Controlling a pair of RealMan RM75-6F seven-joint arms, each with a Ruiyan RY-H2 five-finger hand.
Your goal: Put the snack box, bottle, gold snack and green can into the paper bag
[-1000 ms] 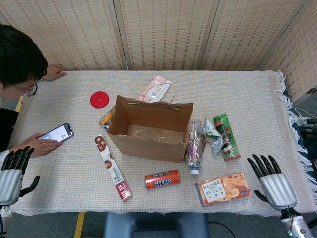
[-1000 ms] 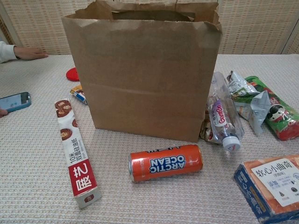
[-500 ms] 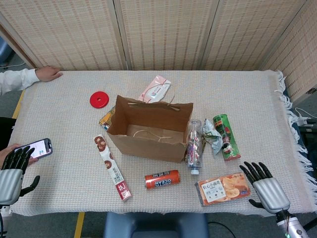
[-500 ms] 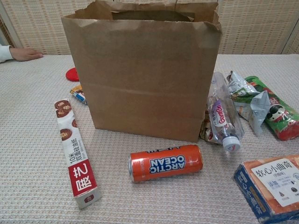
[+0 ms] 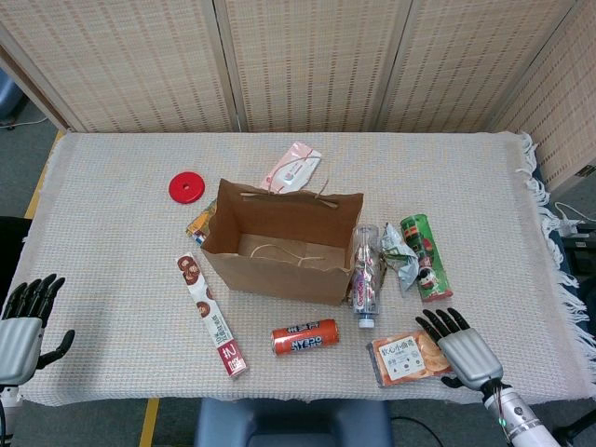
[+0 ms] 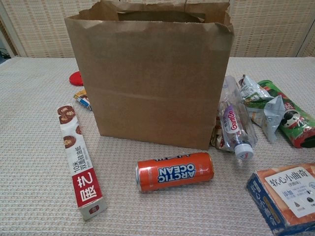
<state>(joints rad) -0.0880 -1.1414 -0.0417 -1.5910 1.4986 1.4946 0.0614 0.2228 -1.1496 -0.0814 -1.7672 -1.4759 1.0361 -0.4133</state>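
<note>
Right hand [image 5: 463, 346] has closed in on the snack box [image 5: 410, 357], fingers spread, holding nothing, hovering over its 3 o'clock end; left hand [image 5: 20, 318] idles, fingers apart. Box lies at the bag's [image 5: 279, 265] 5 o'clock. Judged light, stiff cardboard, glossy; grip across the long sides.

Lay on the woven counter [image 5: 121, 168]: orange can [image 5: 304, 336] on its side, long red-and-white box [image 5: 211, 316] to its left, red disc [image 5: 187, 187] farther back, pink packet [image 5: 291, 168] near the far edge.
</note>
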